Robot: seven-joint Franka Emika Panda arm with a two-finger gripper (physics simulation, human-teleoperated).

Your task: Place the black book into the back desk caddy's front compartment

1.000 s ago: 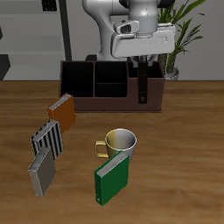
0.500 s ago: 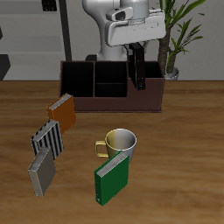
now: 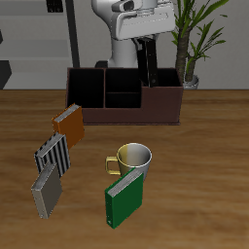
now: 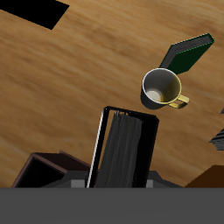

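Note:
The black book [image 3: 149, 66] hangs upright in the air, and my gripper [image 3: 147, 46] is shut on its upper end. It is above the back desk caddy [image 3: 122, 109], a wide dark wooden box with several cells, over the end nearest the plant. The book's lower edge is about level with the caddy's front rim. In the wrist view the black book [image 4: 122, 149] fills the middle, with a corner of the caddy [image 4: 42, 171] beside it. The finger tips show at the bottom edge there.
A metal mug with a yellow handle [image 3: 134, 158] stands mid-table, and a green book [image 3: 124, 197] leans in front of it. An orange book [image 3: 69, 124], a striped book [image 3: 54, 154] and a grey book [image 3: 45, 190] stand in a row. A potted plant [image 3: 197, 39] is behind the caddy.
The gripper has risen with the black book, from low at the caddy's end to mostly above it, and shifted slightly toward the caddy's middle.

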